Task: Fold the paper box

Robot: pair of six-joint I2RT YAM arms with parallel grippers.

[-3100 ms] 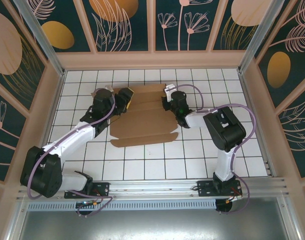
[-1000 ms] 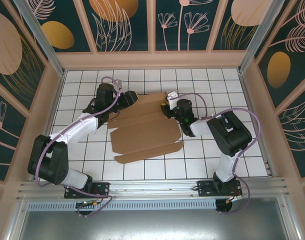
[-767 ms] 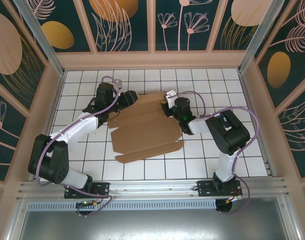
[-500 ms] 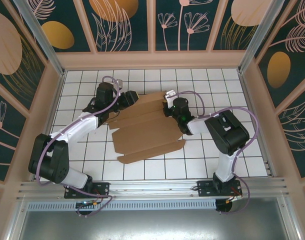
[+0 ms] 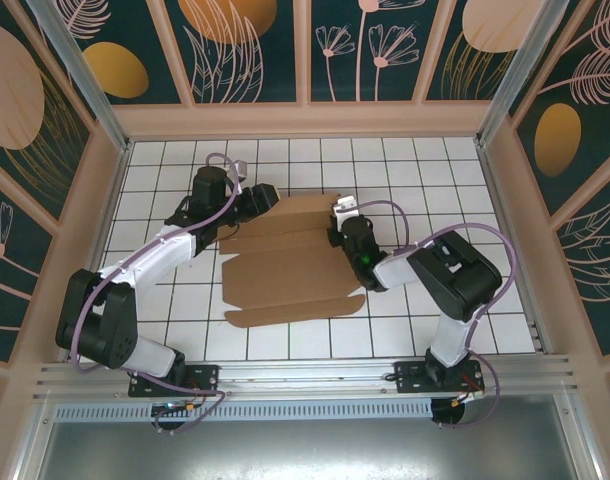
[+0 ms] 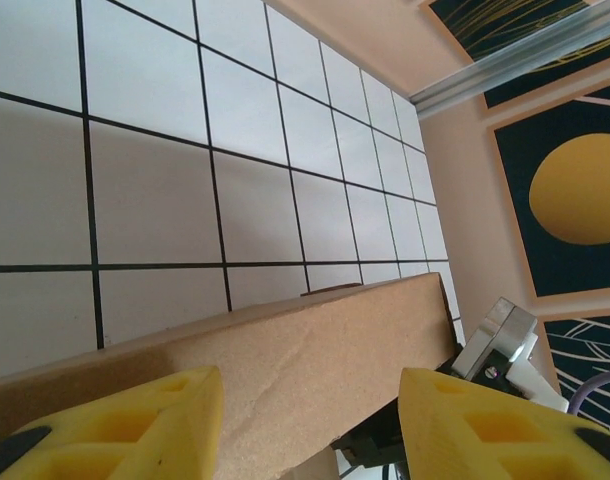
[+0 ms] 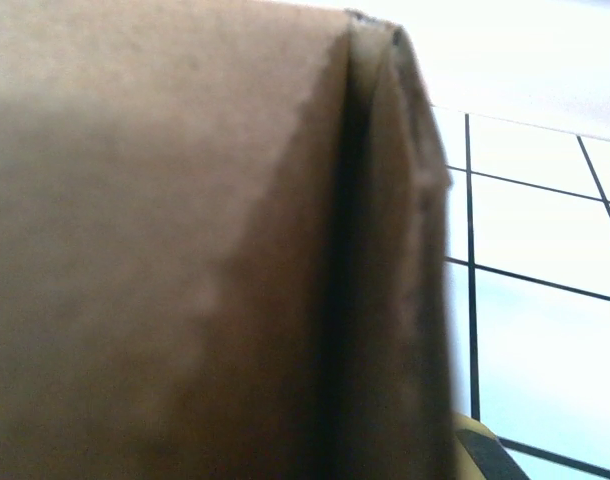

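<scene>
Now: right claw point(image 5: 337, 232) grasping paper box point(image 5: 285, 270) at right edge; left claw point(image 6: 310, 410) released, box's far-left edge between fingers point(image 6: 135, 425).

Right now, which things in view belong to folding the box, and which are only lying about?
Belong to the job: the flat brown cardboard paper box sheet; the left claw at its far left corner; the right claw at its right edge.
Only surroundings: the white tiled table; the dark flower-painted wall panels.
</scene>
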